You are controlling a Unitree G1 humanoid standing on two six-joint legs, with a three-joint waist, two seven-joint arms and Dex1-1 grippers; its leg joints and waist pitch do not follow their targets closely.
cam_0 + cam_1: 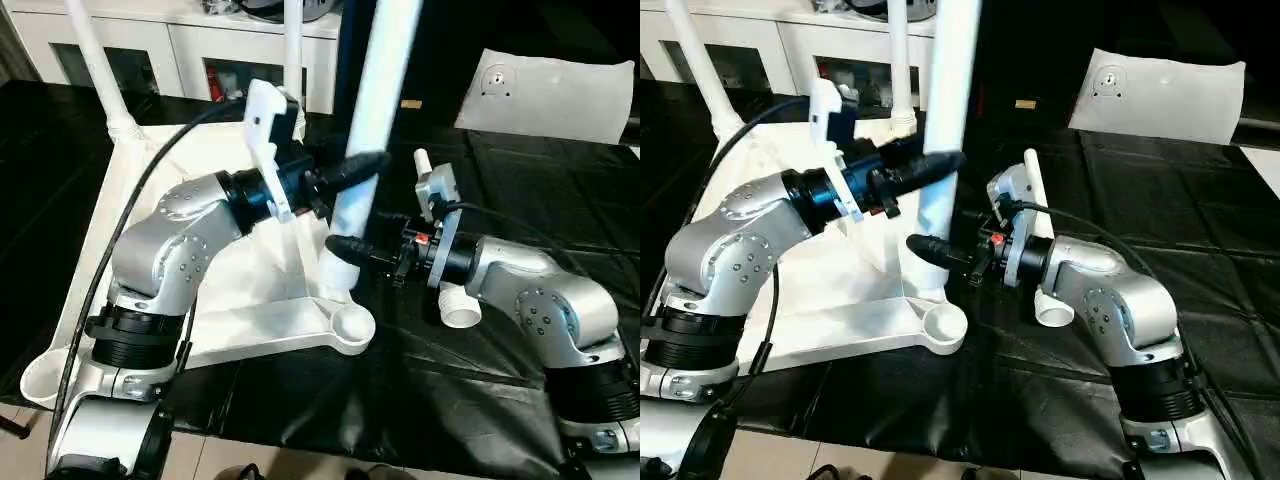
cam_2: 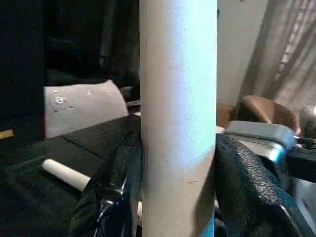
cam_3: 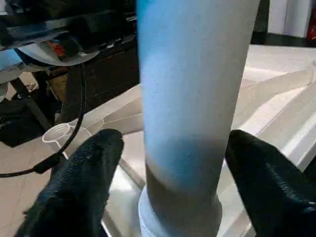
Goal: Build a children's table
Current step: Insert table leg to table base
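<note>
Left wrist view: left gripper (image 2: pixel 177 197) clamps the upright leg (image 1: pixel 372 120). Right gripper (image 3: pixel 173 182), lower on that leg, has jaws wide, not touching it, well above the tabletop (image 1: pixel 240 330).

Silver, rounded forearms (image 1: pixel 165 255) dotted with small screws, black ribbed joint rings, white wrist brackets. A black cable (image 1: pixel 130 215) loops along the left arm. Both claws are black.

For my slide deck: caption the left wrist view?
Left gripper clamps an upright white table leg.
</note>
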